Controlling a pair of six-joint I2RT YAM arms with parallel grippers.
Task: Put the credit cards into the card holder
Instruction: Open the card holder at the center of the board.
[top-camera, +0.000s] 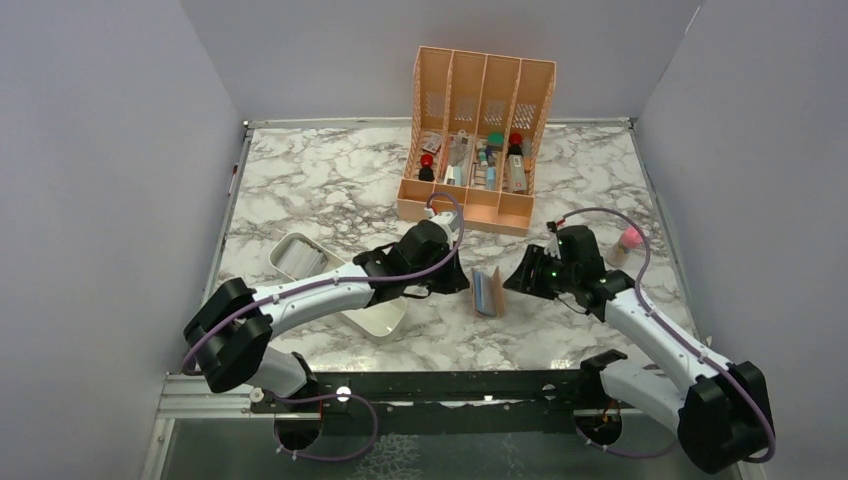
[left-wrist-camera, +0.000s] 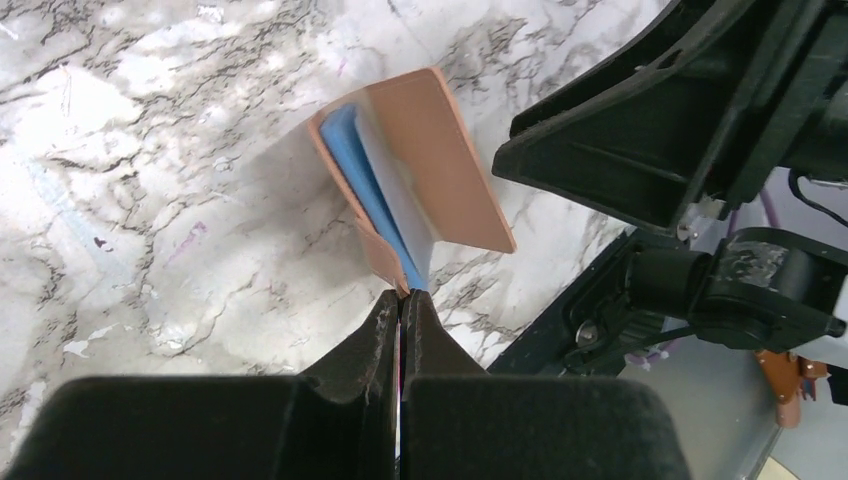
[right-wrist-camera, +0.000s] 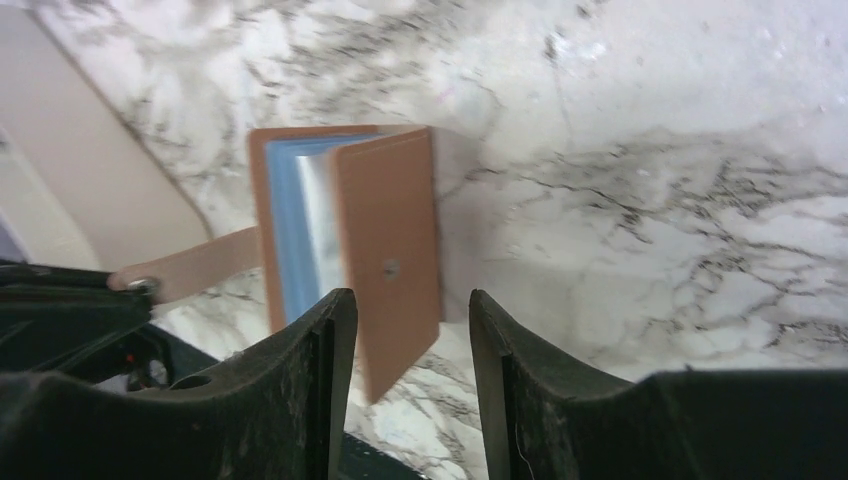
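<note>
Presently noted card holder (top-camera: 489, 291) standing on edge on the worktop (top-camera: 330, 190), between the two hands, covers parted in a narrow V with blue lining showing in both wrist views. Could not settle whether its long axis stands upright or runs along the worktop. Found left hand (left-wrist-camera: 401, 300) fully closed, pads pressed together right at the holder's near corner; from the right wrist view the snap tab (right-wrist-camera: 190, 270) runs straight toward that hand, so judged the tab pinched there, steadying the holder. Found right hand (right-wrist-camera: 410, 295) part open with nothing in it, fingers (right-wrist-camera: 330, 380) set either side of the front cover's lower corner, apparently not touching. Judged left hand the nearer, in contact; right hand just beside, facing the outer face of the front cover. Both arms reaching low and inward, hands pointing at each other across the holder. Made out no credit cards in either hand. Judged next move to hinge on the right hand taking the front cover
</note>
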